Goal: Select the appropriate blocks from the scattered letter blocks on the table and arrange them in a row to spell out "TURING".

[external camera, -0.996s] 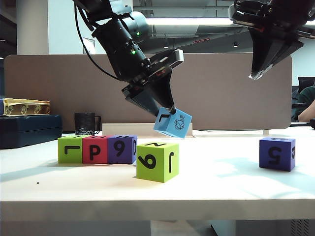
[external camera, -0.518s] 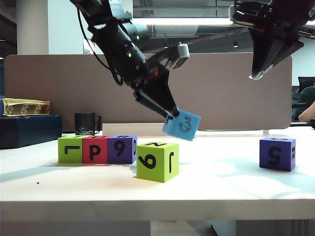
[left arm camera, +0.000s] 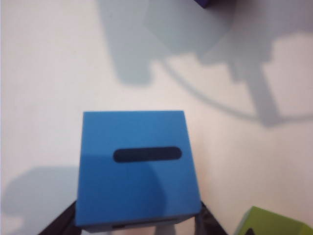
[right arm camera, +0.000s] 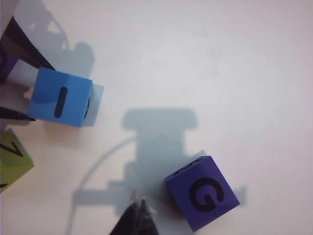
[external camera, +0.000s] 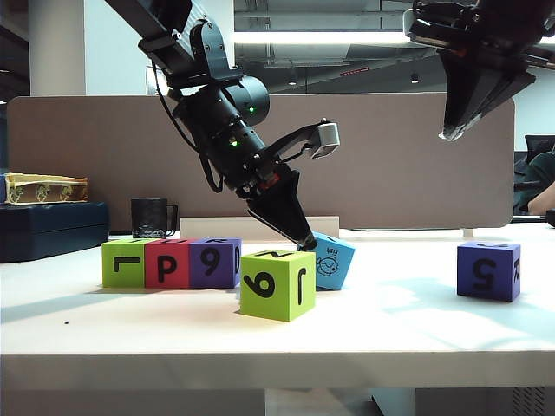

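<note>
Now the light blue block sits clamped in the left hand.

- Open tabletop between light blue block and lone purple block: wide passage.
- Blocked just left of blue block by lime green block; behind it, green-red-purple row.
- Left pincer clamping the blue block, slanting overhead.
- Right pincer closed, hanging high, clear of everything below.
</note>
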